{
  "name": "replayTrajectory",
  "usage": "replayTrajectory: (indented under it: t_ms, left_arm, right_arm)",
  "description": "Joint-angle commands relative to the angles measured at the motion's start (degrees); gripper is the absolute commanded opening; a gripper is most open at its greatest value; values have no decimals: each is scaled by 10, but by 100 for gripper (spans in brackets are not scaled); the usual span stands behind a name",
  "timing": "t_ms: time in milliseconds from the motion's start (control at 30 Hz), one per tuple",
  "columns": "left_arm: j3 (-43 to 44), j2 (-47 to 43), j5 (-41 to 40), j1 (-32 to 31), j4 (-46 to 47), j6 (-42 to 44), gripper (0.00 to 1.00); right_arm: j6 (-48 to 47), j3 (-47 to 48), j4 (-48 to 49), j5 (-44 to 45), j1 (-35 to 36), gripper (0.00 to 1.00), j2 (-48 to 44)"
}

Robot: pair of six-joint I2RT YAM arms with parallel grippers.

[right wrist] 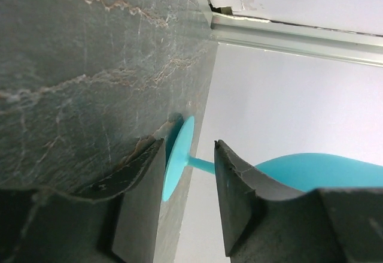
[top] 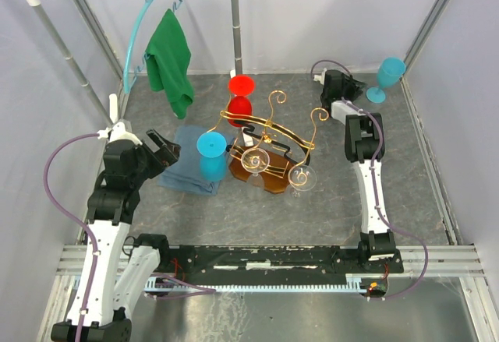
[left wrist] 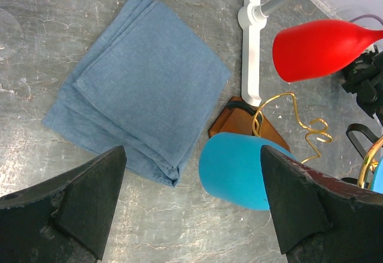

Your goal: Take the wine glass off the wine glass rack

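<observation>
Standing upright at the counter's (top: 327, 217) far right corner: teal wine glass (top: 388, 77), well apart from the wine glass rack (top: 269, 135) mid-counter. Right fingers (right wrist: 239, 185) apart, just short of its stem, not clamped. Left fingers (left wrist: 78, 197) wide apart over blue cloth (left wrist: 143, 89)

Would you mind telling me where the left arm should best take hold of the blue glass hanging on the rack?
Probably the bowl of the blue glass, coming from the left: it hangs foot-up at the near-left end of the wine glass rack, its bowl bare and facing the open left gripper.
</observation>
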Motion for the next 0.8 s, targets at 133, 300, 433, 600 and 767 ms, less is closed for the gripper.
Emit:
replayTrajectory:
  t_ms: [133,300,433,600,767]
  left_arm:
    - [12,-8,1,-1,6,10,99]
    - [12,-17,7,-1,4,5,99]
    - [14,-19,13,-2,-1,5,99]
    - [20,-30,16,-2,-8,-2,99]
    - [27,-36,19,-1,-12,-5,99]
  right_arm:
    - [73,-5,-75,12,31,50,-40]
    - [227,-20,-192,3,70,49,-116]
    - [370,19,-353,-66,88,49,-177]
    - [463,193,-570,-119,77,56,-172]
    - [528,199,-624,-185,26,61,-223]
